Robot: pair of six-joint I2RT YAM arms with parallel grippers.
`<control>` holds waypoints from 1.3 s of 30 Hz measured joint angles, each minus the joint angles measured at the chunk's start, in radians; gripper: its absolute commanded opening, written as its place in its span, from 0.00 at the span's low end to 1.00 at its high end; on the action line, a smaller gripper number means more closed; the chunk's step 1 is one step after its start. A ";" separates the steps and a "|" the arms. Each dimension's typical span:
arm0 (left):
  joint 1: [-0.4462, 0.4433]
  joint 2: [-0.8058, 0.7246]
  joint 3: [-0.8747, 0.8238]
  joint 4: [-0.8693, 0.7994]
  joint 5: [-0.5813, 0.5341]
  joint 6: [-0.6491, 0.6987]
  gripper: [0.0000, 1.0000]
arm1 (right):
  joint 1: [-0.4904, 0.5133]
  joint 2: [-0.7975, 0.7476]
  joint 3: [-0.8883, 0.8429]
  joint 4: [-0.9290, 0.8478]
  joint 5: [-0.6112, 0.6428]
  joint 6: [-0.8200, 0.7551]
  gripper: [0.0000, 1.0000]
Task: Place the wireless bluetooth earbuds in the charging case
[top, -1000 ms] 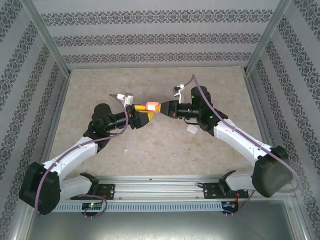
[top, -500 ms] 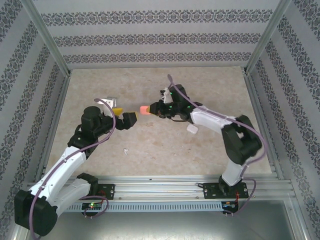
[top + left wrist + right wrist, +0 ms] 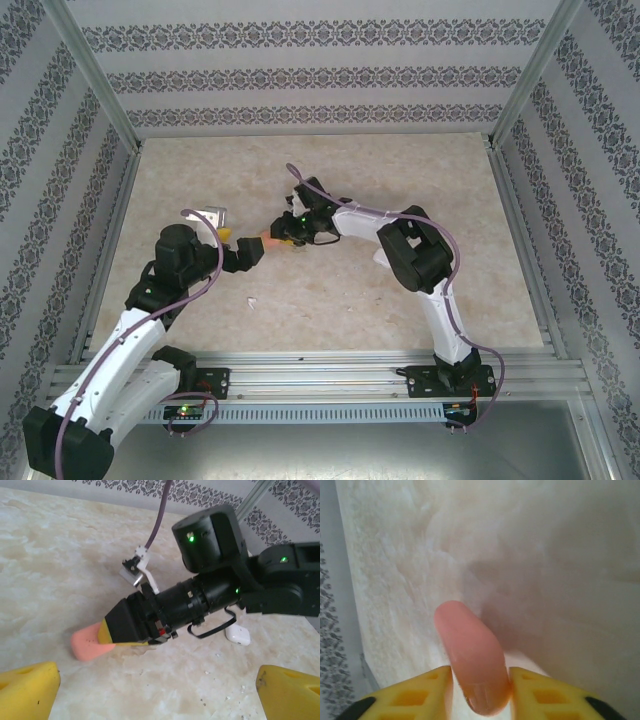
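My right gripper (image 3: 480,692) is closed narrowly on the coral-pink charging case (image 3: 469,650). A yellow finger (image 3: 412,695) presses each side of its rounded body, and the free end pokes out ahead of the fingertips. From the left wrist, that right gripper (image 3: 107,635) angles down to the bench (image 3: 60,560), and the case (image 3: 87,644) sits with its tip on or just above the marbled surface; I cannot tell which. My left gripper (image 3: 157,692) is spread wide and holds nothing. Its two yellow fingertips sit at the bottom corners of that view, cut off by the edge, well above the case. From above, my left gripper (image 3: 255,250) and right gripper (image 3: 278,236) nearly meet near the middle of the bench (image 3: 330,300), with the case (image 3: 268,240) a small pink spot between them. A white case (image 3: 238,635) lies on the bench behind my right wrist, partly hidden by a black cable loop. Whether either case is open or has anything in it is not visible. A tiny white piece (image 3: 252,301) lies alone on the bench nearer my bases, perhaps an earbud but too small to tell. The bench is pale beige stone-patterned, boxed in by aluminium posts and walls (image 3: 300,75) with grey ornamental stripes.
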 measured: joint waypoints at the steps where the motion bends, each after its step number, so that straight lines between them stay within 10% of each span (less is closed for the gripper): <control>1: 0.002 0.000 0.000 -0.002 0.000 0.001 1.00 | 0.000 0.000 0.011 -0.016 0.007 -0.009 0.45; 19: 0.011 0.040 0.000 -0.002 0.066 0.025 0.99 | -0.013 -0.193 0.007 -0.321 0.188 -0.166 0.57; 28: 0.009 0.240 0.052 0.000 0.188 0.037 0.92 | -0.188 -0.554 -0.284 -0.470 0.365 -0.312 0.65; 39: -0.105 0.460 0.151 0.029 0.238 0.035 0.90 | -0.314 -0.559 -0.391 -0.655 0.462 -0.666 0.70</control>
